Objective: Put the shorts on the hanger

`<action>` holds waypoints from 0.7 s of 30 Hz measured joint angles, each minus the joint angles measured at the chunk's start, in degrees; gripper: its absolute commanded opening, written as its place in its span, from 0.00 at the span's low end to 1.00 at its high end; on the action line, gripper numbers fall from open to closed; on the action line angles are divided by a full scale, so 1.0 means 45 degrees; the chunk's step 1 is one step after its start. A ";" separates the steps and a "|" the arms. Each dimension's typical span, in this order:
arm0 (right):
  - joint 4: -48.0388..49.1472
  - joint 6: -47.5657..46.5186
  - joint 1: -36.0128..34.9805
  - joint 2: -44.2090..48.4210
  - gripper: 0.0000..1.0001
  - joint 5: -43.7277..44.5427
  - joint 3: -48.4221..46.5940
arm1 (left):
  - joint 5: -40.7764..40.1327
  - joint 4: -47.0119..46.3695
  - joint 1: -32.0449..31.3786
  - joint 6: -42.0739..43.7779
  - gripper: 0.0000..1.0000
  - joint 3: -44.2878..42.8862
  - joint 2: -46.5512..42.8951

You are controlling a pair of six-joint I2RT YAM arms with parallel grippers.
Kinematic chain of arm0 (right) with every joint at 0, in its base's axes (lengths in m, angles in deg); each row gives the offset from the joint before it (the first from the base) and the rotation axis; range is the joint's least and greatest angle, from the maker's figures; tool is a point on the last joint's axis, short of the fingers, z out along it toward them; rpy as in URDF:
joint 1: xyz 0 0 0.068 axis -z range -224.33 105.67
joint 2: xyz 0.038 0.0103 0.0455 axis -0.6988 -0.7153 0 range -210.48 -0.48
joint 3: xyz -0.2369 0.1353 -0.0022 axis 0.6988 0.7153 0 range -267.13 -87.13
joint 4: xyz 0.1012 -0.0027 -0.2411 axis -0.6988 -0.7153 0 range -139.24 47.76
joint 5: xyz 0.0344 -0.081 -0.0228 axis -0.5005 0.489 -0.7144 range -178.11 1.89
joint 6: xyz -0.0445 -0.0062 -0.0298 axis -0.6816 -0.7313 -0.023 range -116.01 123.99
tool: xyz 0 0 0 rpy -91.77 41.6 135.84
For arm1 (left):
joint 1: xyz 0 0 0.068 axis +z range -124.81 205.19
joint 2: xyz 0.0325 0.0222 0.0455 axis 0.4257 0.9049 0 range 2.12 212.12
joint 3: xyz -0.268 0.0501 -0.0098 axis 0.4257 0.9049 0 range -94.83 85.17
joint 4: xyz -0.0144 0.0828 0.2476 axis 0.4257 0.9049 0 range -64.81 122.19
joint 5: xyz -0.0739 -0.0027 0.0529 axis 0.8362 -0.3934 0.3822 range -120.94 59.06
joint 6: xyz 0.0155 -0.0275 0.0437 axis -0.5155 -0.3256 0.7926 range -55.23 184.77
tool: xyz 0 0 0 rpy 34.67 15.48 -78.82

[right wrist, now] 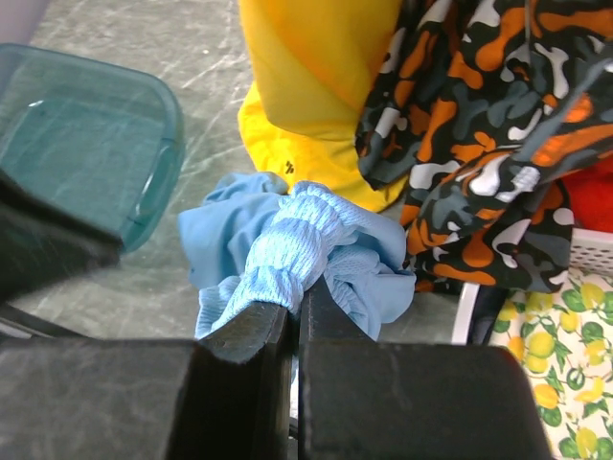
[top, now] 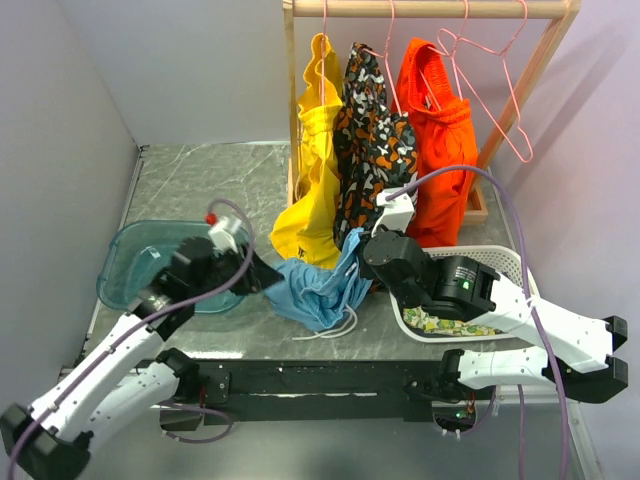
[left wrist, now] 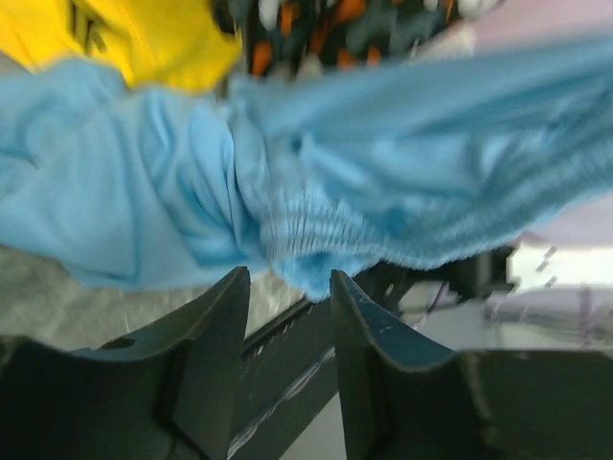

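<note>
The light-blue shorts (top: 315, 290) are bunched at the table's front middle, partly lifted. My right gripper (top: 358, 252) is shut on their gathered waistband (right wrist: 292, 244), pinched between its fingertips (right wrist: 295, 311). My left gripper (top: 258, 276) is open just left of the shorts. In the left wrist view its jaws (left wrist: 287, 278) stand apart with the waistband edge (left wrist: 306, 259) at their tips, not clamped. The empty pink wire hanger (top: 492, 85) hangs on the wooden rail at the far right, apart from both grippers.
The wooden rack (top: 520, 70) carries yellow (top: 318, 150), camouflage (top: 372, 140) and orange (top: 440, 130) garments just behind the shorts. A teal bin (top: 128, 262) sits left. A white basket (top: 500, 262) with lemon-print cloth (top: 450, 322) sits right.
</note>
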 measured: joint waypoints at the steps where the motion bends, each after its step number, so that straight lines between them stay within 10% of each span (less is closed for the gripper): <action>1: -0.0053 0.0019 0.0024 -0.0019 0.00 0.0049 0.0000 | -0.0447 -0.0034 -0.0733 0.0015 0.41 0.0107 0.0092; 21: -0.0500 0.0049 0.0933 0.0058 0.00 -0.0602 -0.0005 | -0.4143 -0.3249 -0.5513 -0.0981 0.51 0.1909 0.3288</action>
